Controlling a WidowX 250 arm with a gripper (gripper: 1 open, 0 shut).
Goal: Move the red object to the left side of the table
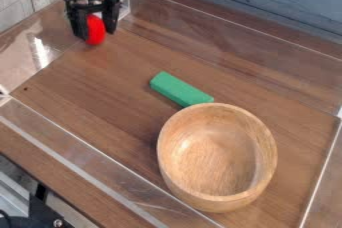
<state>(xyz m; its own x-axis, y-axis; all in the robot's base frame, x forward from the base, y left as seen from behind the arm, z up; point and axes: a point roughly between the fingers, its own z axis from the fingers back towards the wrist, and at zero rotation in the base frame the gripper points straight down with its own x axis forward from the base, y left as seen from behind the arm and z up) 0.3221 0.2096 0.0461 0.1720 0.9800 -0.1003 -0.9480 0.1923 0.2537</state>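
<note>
The red object (95,31), small and bright red, shows against the far left of the dark wooden table (227,62), close to the left acrylic wall. My gripper (94,20) points down over it. The black fingers (74,17) stand on either side of its upper half, and its lower half shows below the fingertips. I cannot tell whether a finger touches the red object.
A green rectangular block (179,90) lies near the table's middle. A large wooden bowl (163,152) stands at the front right. Low clear acrylic walls (40,67) border the tabletop all round.
</note>
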